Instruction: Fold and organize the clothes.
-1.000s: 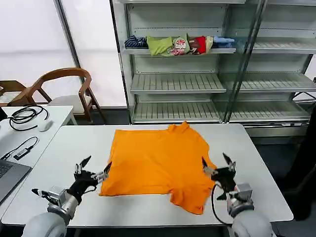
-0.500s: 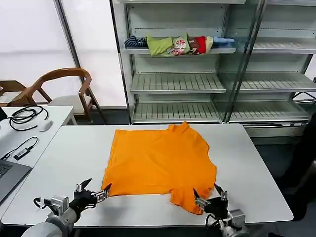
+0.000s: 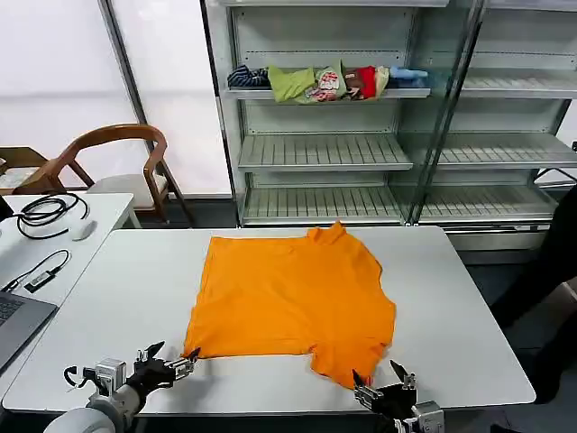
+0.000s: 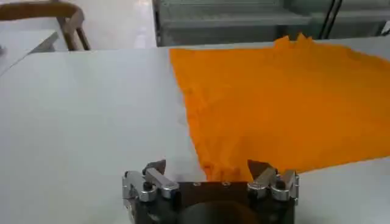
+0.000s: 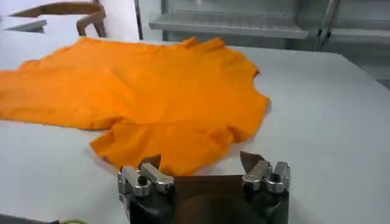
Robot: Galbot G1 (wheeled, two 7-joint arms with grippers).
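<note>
- The orange T-shirt [image 3: 293,302] lies spread on the white worktop [image 3: 451,298], roughly at its middle, collar toward the right edge; its near sleeve lies spread out at the near right, so it is not yet folded
- The left hand [image 3: 168,364] sits low at the near left edge, fingers spread and holding nothing, just beside the shirt's near left corner; the right hand [image 3: 381,390] sits at the near edge by the near sleeve, likewise spread and empty
- Risk: a pinch at the near sleeve may catch one layer alone, so the cloth would drag and twist rather than lift flat; the wrinkles there make the layers hard to tell apart
- Risk: uneven lifts by the two hands would skew the fold; the smooth worktop may let the whole shirt slide toward the far edge
- The worktop is pale, plain and matte; a second desk with cables [image 3: 50,213] stands to the left, a wooden chair [image 3: 122,162] behind it
- Metal shelving [image 3: 325,149] fills the far wall, with a heap of coloured garments [image 3: 325,81] on an upper shelf
</note>
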